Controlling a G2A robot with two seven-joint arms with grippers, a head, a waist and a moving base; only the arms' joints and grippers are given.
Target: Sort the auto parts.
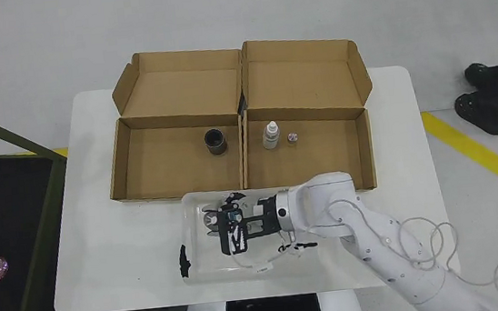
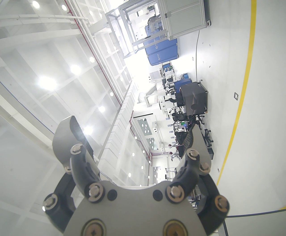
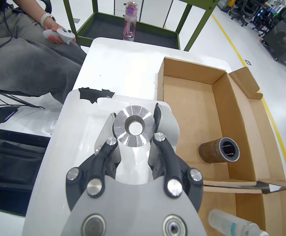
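While right gripper (image 3: 134, 121) hangs over white tray's (image 3: 73, 125) left end | metal ring (image 3: 139, 140) clamped between its jaws | left gripper (image 2: 134, 136) spread wide, empty

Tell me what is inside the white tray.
A silver metal ring, clamped by the right gripper, is above the white tray. Torn black tape clings to its rim. The tray floor beneath the gripper is covered, so anything there cannot be seen.
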